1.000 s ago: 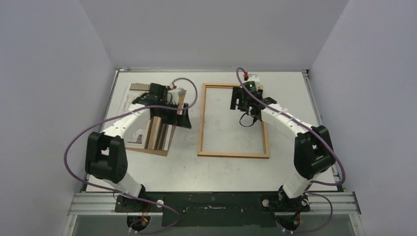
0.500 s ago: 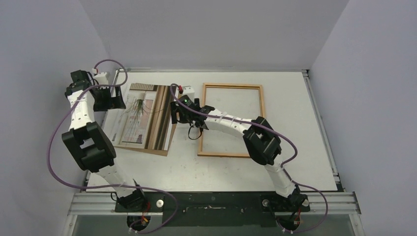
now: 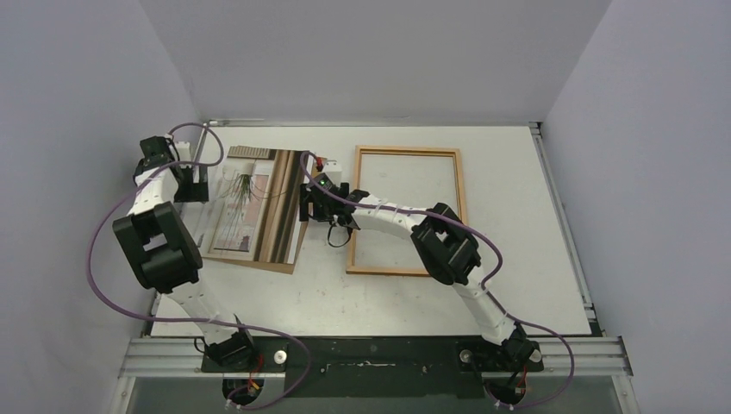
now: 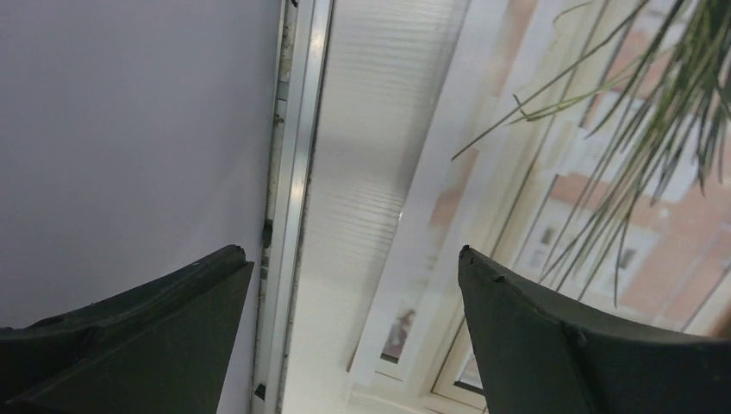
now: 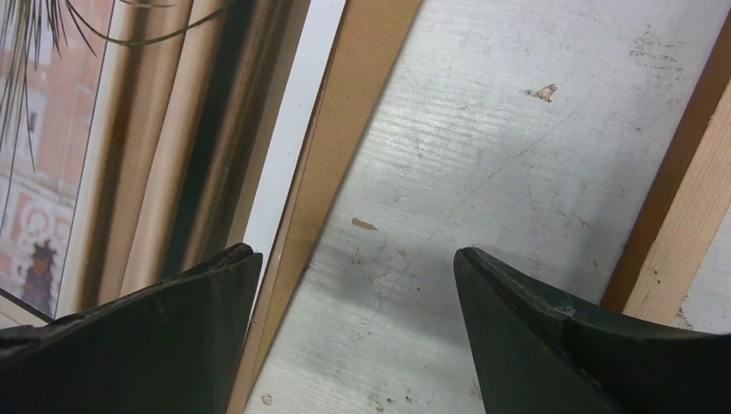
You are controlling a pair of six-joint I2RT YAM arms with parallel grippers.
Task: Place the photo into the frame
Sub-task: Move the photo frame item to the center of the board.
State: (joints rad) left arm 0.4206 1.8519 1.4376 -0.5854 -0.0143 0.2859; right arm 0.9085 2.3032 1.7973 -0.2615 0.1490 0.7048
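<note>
The photo (image 3: 250,203), with beige and brown bands and a green plant, lies face up on the left of the table on a brown backing sheet (image 3: 259,261). The wooden frame (image 3: 409,272) lies flat to its right with nothing in it. My left gripper (image 3: 194,185) is open over the photo's left edge; the left wrist view shows the wall and the table's rim beside the print (image 4: 552,172). My right gripper (image 3: 309,205) is open at the photo's right edge. In the right wrist view it (image 5: 355,251) straddles the backing's edge (image 5: 345,138) and bare table, holding nothing.
The left wall (image 4: 129,129) and the table's metal rim (image 4: 297,155) lie right beside my left gripper. The frame's left rail (image 5: 681,216) runs close to the right of my right gripper. A strip of bare table (image 5: 483,172) separates backing and frame.
My left gripper has moved from over the photo to its left edge. My right gripper has swung from the frame's top right across to the photo's right edge. Photo and frame have not moved.
</note>
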